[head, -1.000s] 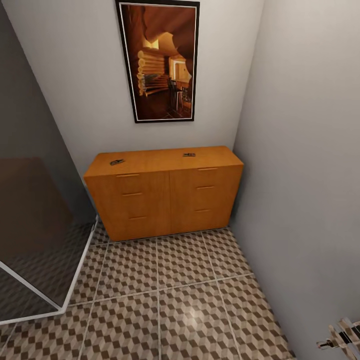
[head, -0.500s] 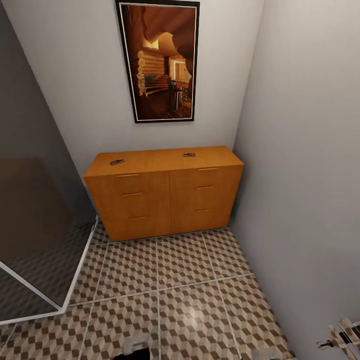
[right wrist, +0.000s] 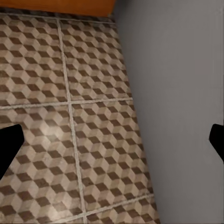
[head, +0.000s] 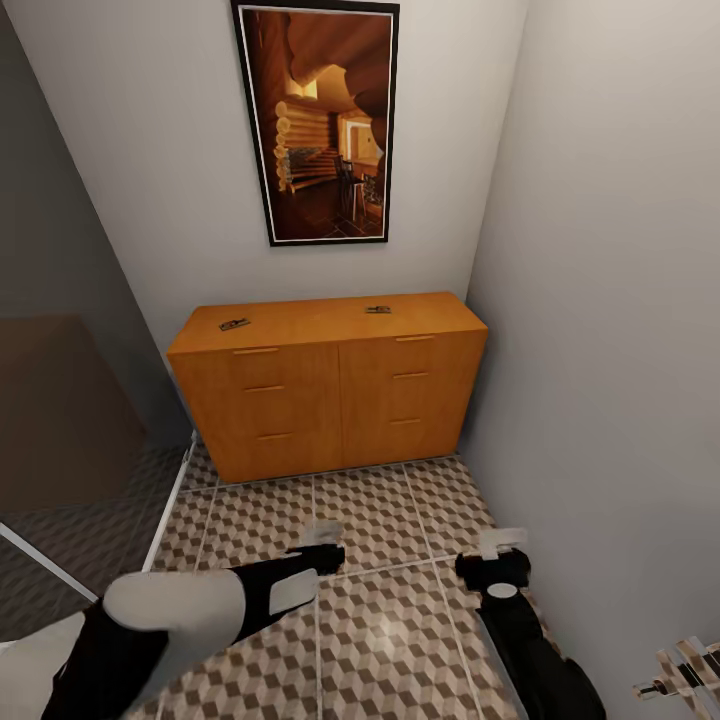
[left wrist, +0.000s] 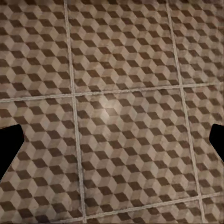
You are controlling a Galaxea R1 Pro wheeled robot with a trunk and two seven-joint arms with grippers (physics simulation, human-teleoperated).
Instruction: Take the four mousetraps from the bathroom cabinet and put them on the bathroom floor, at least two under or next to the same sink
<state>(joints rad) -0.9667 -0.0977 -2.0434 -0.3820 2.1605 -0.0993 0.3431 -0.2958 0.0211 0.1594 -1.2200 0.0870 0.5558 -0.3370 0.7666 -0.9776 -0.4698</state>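
Both wrist views show dark finger tips at opposite edges, so each set of jaws stands apart, empty, over the bathroom floor. Ahead of the left gripper and right gripper, two mousetraps, probably, lie on the cabinet top, one nearer each arm.
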